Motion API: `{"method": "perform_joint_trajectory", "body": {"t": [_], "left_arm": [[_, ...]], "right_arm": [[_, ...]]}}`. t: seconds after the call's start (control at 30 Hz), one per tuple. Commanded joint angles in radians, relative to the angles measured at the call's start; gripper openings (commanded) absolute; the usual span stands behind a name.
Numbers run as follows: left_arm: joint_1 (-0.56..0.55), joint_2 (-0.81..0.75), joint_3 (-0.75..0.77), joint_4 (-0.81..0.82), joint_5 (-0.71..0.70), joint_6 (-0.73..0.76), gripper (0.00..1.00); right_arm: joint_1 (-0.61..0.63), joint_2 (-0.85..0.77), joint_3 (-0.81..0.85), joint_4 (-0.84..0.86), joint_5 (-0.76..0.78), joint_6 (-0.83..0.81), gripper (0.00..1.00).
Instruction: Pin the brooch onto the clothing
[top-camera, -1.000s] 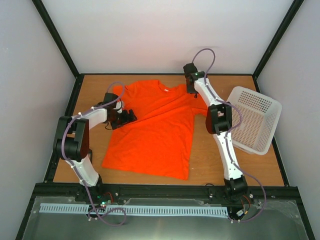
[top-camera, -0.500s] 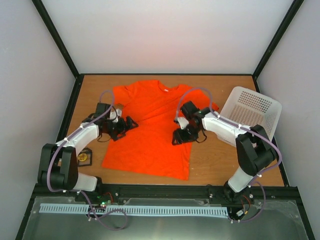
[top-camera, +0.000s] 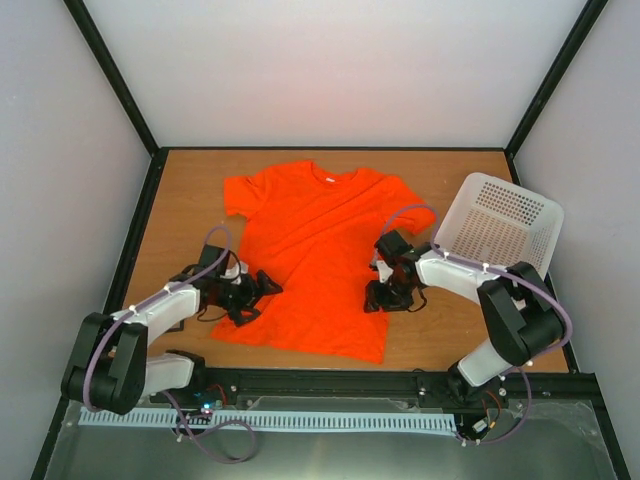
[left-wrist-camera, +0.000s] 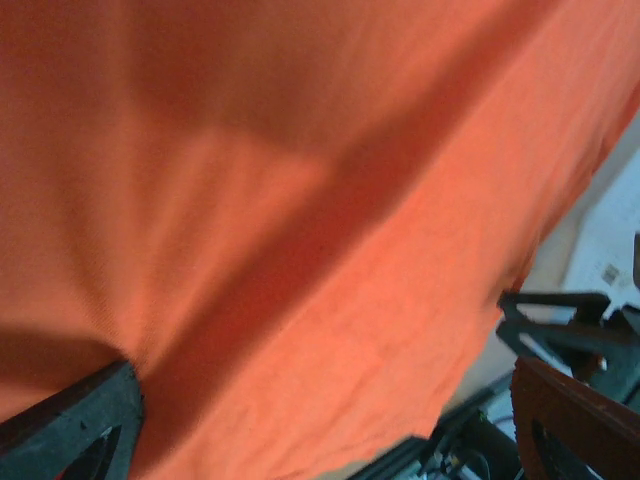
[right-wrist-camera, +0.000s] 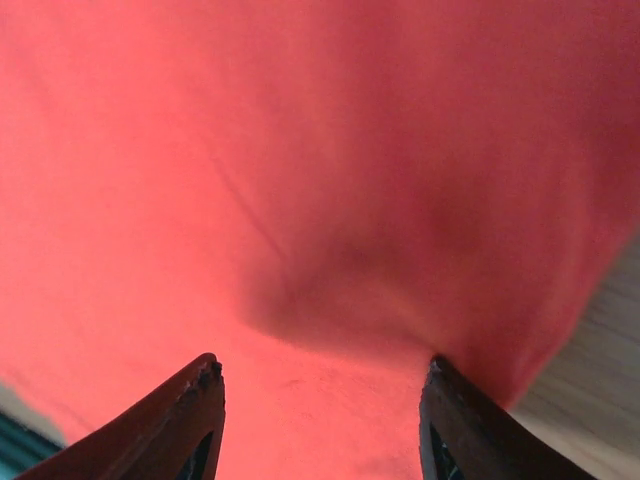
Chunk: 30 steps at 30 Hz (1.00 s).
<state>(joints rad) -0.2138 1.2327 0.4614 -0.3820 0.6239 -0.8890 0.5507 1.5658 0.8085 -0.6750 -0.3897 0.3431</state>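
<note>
Wooden tabletop (top-camera: 180, 200) — plain orange T-shirt (top-camera: 310, 250), left pincer (top-camera: 262, 298) and right pincer (top-camera: 378, 287) both released

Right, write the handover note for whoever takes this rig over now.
Left gripper: open, holding nothing, at the near-left hem of the bright orange short-sleeved T-shirt.
Right gripper: open, at the shirt's right hem, fingertips against the fabric.
The shirt lies spread flat on the wooden table, the white perforated plastic basket to its right.
The small brooch is on the table left of the shirt, mostly hidden by the left arm.
Done: nothing pinned.
Left: pick up the brooch, pin it on.
</note>
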Motion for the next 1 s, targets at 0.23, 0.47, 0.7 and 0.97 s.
{"method": "perform_joint_trajectory", "body": {"t": [0.23,0.47,0.7,0.97], "left_arm": [[-0.189,-0.117,0.056,-0.236,-0.143,-0.135,1.0],[-0.168,-0.115,0.021,-0.116,-0.139,-0.19,1.0],[-0.167,-0.05,-0.024,-0.105,-0.185,-0.203,1.0],[-0.167,-0.14,0.075,-0.187,-0.2,-0.148,1.0]], "right_arm": [[0.056,-0.172,0.122,-0.072,-0.021,0.007,0.53],[0.055,0.004,0.034,0.057,-0.119,0.036,0.47],[-0.05,-0.023,-0.069,-0.037,0.074,0.119,0.43],[-0.05,-0.281,0.018,-0.145,0.094,0.062,0.57]]}}
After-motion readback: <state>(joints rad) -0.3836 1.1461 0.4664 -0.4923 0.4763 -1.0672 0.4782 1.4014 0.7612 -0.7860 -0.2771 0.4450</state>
